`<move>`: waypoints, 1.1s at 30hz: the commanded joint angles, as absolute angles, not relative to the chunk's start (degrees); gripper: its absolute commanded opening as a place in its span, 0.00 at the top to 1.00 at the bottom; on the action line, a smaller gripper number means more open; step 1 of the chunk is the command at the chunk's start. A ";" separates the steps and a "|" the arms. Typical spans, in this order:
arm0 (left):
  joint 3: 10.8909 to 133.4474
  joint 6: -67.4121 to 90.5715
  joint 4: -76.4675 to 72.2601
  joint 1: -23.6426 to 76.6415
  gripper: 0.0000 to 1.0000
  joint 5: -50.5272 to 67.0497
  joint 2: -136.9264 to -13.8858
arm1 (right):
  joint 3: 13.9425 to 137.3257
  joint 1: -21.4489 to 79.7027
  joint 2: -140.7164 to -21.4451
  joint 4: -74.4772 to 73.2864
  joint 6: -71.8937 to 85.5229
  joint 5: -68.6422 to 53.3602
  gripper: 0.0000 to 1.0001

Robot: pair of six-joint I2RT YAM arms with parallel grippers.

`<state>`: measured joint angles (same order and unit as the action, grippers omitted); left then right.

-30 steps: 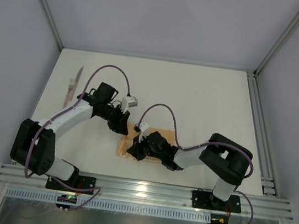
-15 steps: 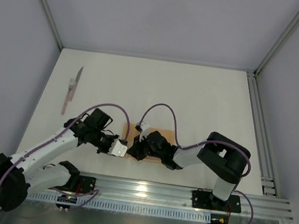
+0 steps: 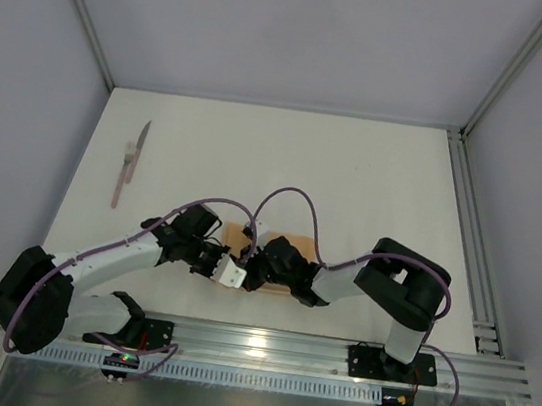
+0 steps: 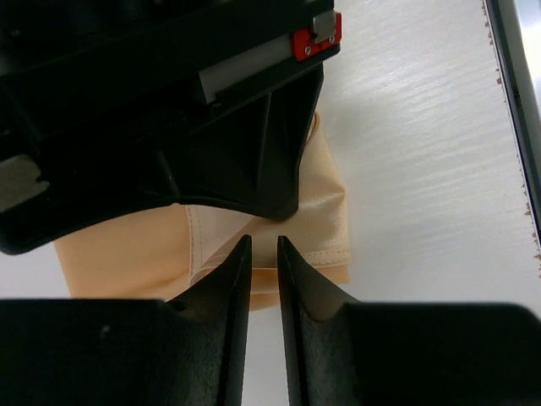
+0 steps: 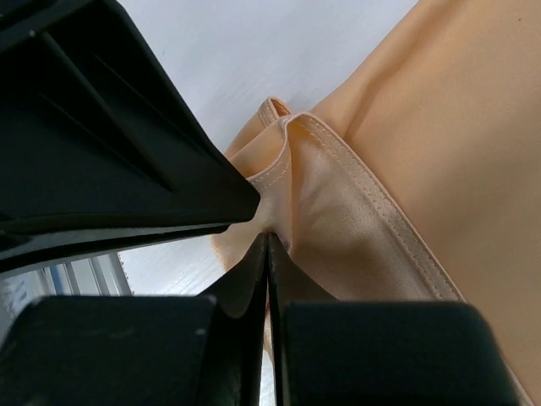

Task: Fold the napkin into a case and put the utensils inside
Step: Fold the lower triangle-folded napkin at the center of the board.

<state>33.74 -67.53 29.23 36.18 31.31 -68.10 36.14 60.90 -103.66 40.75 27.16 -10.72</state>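
The peach-orange napkin (image 3: 297, 244) lies folded on the white table near the front, mostly under both grippers. My right gripper (image 3: 253, 264) is shut on a raised hemmed fold of the napkin (image 5: 406, 169), pinched at the tips (image 5: 268, 237). My left gripper (image 3: 243, 266) faces it from the left. Its tips (image 4: 263, 241) stand a narrow gap apart at the napkin's (image 4: 325, 211) lifted edge, with nothing seen between them. A utensil, a knife (image 3: 130, 161) with a grey blade and pink handle, lies far left. No finished case shows.
An aluminium rail (image 3: 251, 342) runs along the near edge by the arm bases. Another rail (image 3: 476, 252) borders the right side. Grey walls close in the left, back and right. Purple cables loop over both arms.
My left arm swung away from the napkin's far-left side, down toward the front edge, then in to its near-left corner. The right gripper stayed shut on the fold.
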 commanded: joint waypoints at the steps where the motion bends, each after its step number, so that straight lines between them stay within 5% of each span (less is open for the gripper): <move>1: 34.72 -68.37 25.48 37.61 0.80 30.68 -68.29 | 38.14 60.91 -103.19 41.93 27.07 -11.25 0.97; 11: 31.38 -71.54 28.12 37.53 0.89 24.96 -69.35 | 38.94 60.82 -99.41 38.68 25.05 -10.55 0.97; 33: 29.09 -69.17 22.24 37.53 0.90 25.05 -72.77 | 29.36 58.10 -87.81 18.91 34.01 -9.23 0.96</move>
